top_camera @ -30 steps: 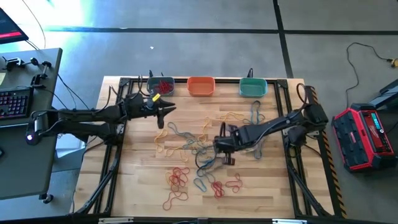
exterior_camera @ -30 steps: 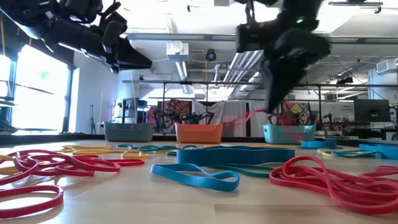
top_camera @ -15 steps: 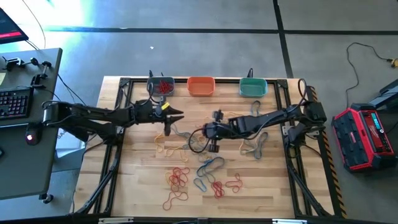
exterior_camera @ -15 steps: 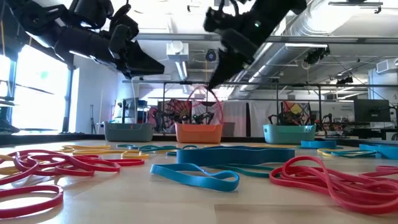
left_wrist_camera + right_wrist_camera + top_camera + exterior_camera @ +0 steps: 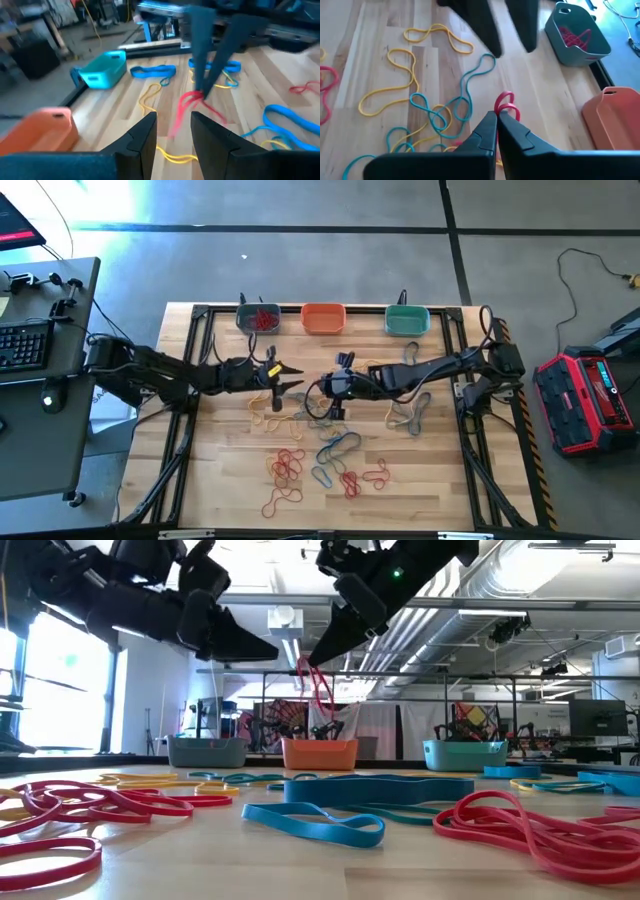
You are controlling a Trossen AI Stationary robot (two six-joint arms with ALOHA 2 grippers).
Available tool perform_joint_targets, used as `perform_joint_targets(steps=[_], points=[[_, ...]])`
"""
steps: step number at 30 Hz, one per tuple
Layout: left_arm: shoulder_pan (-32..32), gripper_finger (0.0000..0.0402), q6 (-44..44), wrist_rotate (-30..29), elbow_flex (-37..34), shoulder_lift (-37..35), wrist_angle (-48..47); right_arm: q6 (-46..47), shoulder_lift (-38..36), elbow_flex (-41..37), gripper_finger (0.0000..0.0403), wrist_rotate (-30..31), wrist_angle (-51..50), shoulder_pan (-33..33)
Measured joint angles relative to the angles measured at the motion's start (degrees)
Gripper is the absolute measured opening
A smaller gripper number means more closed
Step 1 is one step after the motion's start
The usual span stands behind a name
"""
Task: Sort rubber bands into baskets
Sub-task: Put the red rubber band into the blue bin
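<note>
My right gripper hangs over the middle of the table, shut on a red rubber band. My left gripper is open and points at that band from the table's left, a short way off and touching nothing. Along the far edge stand three baskets. The grey-blue basket holds red bands. The orange basket and the teal basket stand to its right. Many loose rubber bands lie flat on the wood. My right gripper pinches the red band's upper end between its two fingertips. The fingers slant down toward the table's left. The band hangs as a slack loop below them, clear of the table.
Red bands lie near the front, blue ones in the middle, yellow ones under my left gripper, and more lie beneath the right arm. A black frame runs around the tabletop.
My right gripper has carried the hanging red band toward the table's left and far edge, rising and tipping nearer to level. My left gripper has moved from the grey-blue basket toward the table's middle and down, nearing the band.
</note>
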Motion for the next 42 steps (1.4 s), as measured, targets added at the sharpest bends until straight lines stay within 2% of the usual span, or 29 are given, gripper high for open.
perform_joint_targets(steps=[9, 18, 27, 37, 42], points=[[-6.7, 0.0114, 20.3, -13.0, 6.1, 4.9, -0.5, 0.0, 0.0, 0.0, 0.0, -0.9, 0.1, 0.0], [-7.7, 0.0114, 29.8, -13.6, 10.6, 9.2, -6.7, -0.2, 0.0, 0.0, 0.0, -1.0, 0.3, 0.0], [-7.7, 0.0114, 34.9, -16.7, 11.3, 10.1, -6.6, -0.2, 0.0, 0.0, 0.0, -1.1, 0.5, 0.0], [-9.1, 0.0112, 42.5, -13.5, 11.4, 10.1, -6.9, -0.2, 0.0, 0.0, 0.0, -5.0, 1.2, 0.1], [-9.8, 0.0078, 43.2, -14.8, 11.4, 10.1, -7.0, -0.6, 0.0, 0.0, 0.0, -5.5, 1.5, 0.1]])
